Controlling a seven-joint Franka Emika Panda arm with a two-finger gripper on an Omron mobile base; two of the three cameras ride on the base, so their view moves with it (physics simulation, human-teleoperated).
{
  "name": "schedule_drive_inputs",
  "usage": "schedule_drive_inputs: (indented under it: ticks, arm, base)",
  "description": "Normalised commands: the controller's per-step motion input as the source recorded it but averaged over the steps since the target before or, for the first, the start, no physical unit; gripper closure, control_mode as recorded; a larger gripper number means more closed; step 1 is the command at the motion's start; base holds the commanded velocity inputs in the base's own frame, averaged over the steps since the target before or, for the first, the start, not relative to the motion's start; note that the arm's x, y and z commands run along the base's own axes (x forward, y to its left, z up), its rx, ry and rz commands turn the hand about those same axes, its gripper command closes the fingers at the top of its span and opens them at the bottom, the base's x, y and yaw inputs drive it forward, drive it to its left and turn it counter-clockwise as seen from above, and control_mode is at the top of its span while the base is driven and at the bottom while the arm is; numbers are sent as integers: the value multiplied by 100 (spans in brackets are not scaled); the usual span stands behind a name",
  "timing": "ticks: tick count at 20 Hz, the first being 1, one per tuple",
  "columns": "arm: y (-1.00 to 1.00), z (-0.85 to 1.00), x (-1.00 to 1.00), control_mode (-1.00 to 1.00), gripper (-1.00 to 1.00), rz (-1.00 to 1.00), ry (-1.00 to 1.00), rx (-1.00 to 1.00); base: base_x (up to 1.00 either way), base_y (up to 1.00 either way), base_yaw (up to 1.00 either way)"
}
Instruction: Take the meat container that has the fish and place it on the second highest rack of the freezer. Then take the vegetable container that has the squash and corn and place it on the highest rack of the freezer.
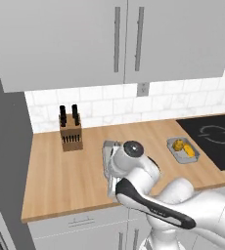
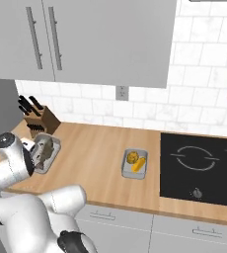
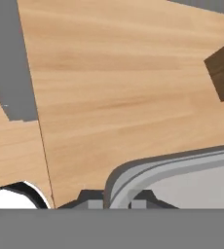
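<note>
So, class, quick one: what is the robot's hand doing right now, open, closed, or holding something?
Hand: closed on the rim of the fish container.

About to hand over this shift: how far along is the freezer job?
Nothing is stored yet. The gripper is shut on the rim of the fish container, which is held above the counter near the knife block. The squash and corn container waits beside the cooktop. Both freezer placements remain.
</note>
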Motion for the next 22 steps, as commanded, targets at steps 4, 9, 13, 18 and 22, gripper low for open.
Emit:
schedule_drive_inputs:
  ticks: [4,9,13,18,22]
  arm:
    - [-4,100,6,-100,100,-3,29,4]
    - [7,100,12,-100,100,-10,27,-7]
    - [18,100,6,-100,100,-15,25,-12]
    - [8,100,-5,-100,100,-32,25,-4]
    - [-3,100,-17,-100,100,-52,12,0]
  base:
    - [0,0,0]
    - [0,0,0]
    - [0,0,0]
    - [0,0,0]
    - [0,0,0]
